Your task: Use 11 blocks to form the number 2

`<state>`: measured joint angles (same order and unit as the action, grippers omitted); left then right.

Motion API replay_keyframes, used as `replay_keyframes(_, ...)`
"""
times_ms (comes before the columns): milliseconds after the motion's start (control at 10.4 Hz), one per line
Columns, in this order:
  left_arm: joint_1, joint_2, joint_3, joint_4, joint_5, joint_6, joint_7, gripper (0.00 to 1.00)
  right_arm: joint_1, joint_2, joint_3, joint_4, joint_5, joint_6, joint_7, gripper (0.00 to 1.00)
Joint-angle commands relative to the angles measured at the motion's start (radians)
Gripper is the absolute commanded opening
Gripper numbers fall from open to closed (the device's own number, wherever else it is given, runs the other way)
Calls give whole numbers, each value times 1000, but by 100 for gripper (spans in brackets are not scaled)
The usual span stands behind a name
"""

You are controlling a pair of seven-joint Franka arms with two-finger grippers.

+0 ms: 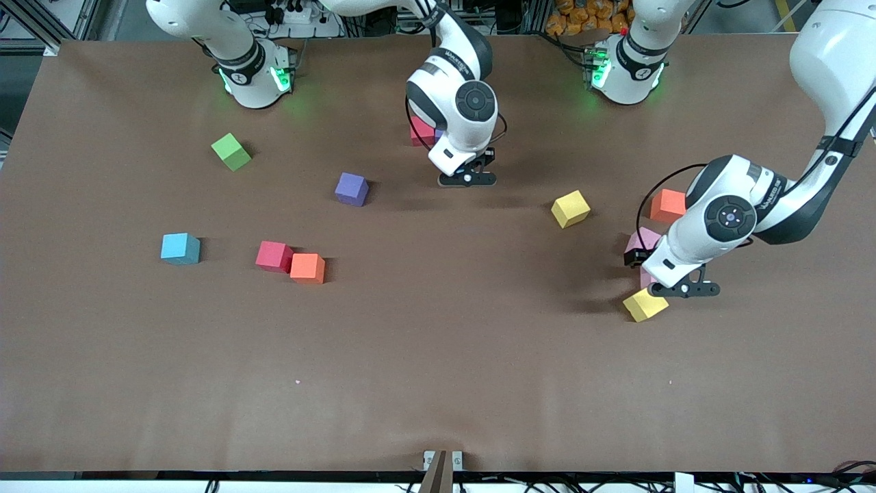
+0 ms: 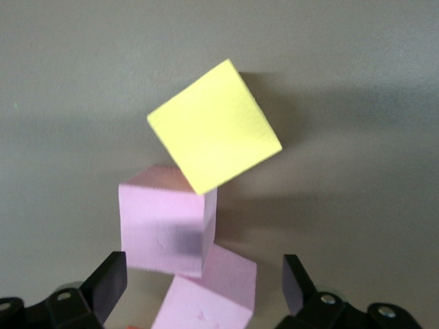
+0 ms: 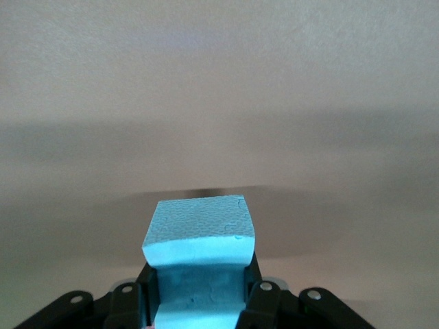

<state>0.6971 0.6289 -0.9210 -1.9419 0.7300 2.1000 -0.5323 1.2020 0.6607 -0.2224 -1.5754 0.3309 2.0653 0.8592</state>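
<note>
My right gripper (image 1: 467, 179) (image 3: 199, 288) is shut on a light blue block (image 3: 199, 229), squeezing it, above bare table beside a red block (image 1: 422, 131); the front view hides the held block. Open and holding nothing, my left gripper (image 1: 684, 289) (image 2: 202, 284) hangs low over two touching pink blocks (image 2: 164, 219) (image 2: 212, 295) (image 1: 642, 241), with a tilted yellow block (image 2: 214, 136) (image 1: 645, 305) against them. Loose on the table lie another light blue block (image 1: 181, 248), red (image 1: 274, 256) touching orange (image 1: 308, 268), purple (image 1: 352, 189), yellow (image 1: 570, 208) and orange (image 1: 668, 205).
A lime-green cube (image 1: 231, 151) sits toward the right arm's end, near that arm's base (image 1: 253, 68). The left arm's base (image 1: 626, 68) stands at the table's edge farthest from the front camera. The brown table (image 1: 438, 383) is bare near the front camera.
</note>
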Motion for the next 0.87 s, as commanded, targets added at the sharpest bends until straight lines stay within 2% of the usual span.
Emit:
replay_keyframes(0,-152,26,117,87,17,-17,32,100,8,16,-5,3,16,19,44,12)
replay_keyframes(481,-142,21,169,87,16,-28,162,100,31,28,2,3,19,33,89,12)
replay_keyframes(770,-107,26,172,80,-27,-28,192,100,60,40,2,0,19,41,89,12)
